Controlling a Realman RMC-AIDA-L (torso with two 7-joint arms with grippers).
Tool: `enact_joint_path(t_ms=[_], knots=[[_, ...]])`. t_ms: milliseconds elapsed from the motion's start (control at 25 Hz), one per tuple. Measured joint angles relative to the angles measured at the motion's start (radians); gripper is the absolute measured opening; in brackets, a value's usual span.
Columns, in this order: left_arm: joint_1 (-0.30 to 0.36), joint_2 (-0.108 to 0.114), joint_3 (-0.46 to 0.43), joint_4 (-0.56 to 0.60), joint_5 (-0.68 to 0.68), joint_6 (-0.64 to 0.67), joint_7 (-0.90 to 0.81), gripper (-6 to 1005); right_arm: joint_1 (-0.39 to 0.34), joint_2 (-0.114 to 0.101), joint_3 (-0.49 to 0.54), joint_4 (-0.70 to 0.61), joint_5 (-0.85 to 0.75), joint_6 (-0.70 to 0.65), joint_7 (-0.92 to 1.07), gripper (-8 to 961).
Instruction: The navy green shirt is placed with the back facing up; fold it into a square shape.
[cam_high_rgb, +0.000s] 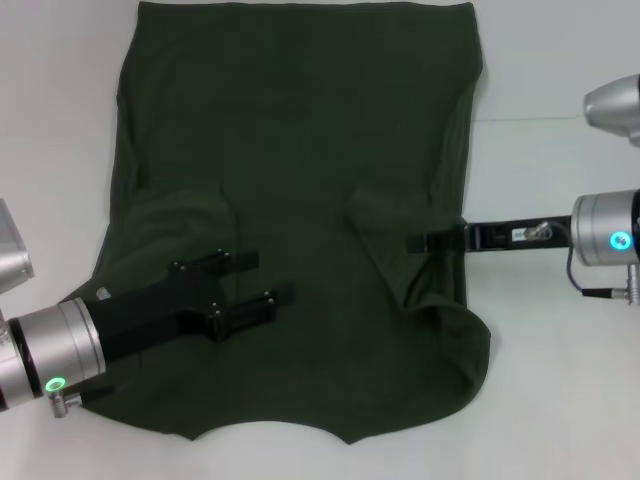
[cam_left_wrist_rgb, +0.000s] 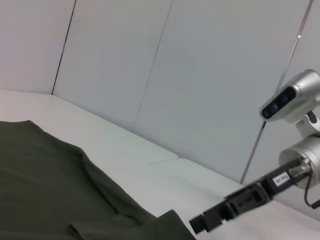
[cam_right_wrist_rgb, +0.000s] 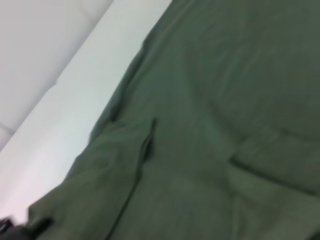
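The navy green shirt (cam_high_rgb: 300, 150) lies spread on the white table (cam_high_rgb: 560, 60), plain side up, with both sleeves folded in over the body. Its cloth is bunched at the near right corner. My left gripper (cam_high_rgb: 262, 280) is over the shirt's near left part, with its fingers apart and nothing between them. My right gripper (cam_high_rgb: 415, 242) reaches in from the right and hovers at the folded right sleeve's edge. It also shows in the left wrist view (cam_left_wrist_rgb: 197, 226) beside the shirt (cam_left_wrist_rgb: 40, 175). The right wrist view shows shirt cloth (cam_right_wrist_rgb: 225, 100), table and a black gripper finger at its lower left corner.
Bare white table (cam_high_rgb: 560, 400) lies to the right and left of the shirt. A seam line (cam_high_rgb: 530, 118) crosses the table at the far right. Grey wall panels (cam_left_wrist_rgb: 200, 75) stand behind the table.
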Motion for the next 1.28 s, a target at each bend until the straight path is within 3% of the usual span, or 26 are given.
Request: enact_joint_path(t_ms=[280, 640, 920, 1200, 1280], knots=[[0.000, 0.000, 0.000, 0.000, 0.000, 0.001, 0.003, 762, -0.006, -0.013, 0.003, 0.005, -0.001, 0.059, 0.045, 564], [-0.003, 0.001, 0.000, 0.001, 0.000, 0.001, 0.006, 760, 0.004, 0.001, -0.002, 0.013, -0.001, 0.161, 0.069, 530], [-0.005, 0.002, 0.000, 0.004, 0.000, -0.007, 0.008, 761, 0.024, 0.024, -0.004, 0.035, 0.001, 0.222, 0.070, 409], [-0.003, 0.002, 0.000, 0.015, 0.002, -0.008, 0.008, 762, 0.037, 0.028, -0.003, 0.066, 0.000, 0.242, 0.070, 245], [-0.002, 0.002, 0.000, 0.015, 0.002, -0.008, 0.008, 762, 0.035, 0.026, -0.003, 0.066, 0.000, 0.236, 0.071, 245]])
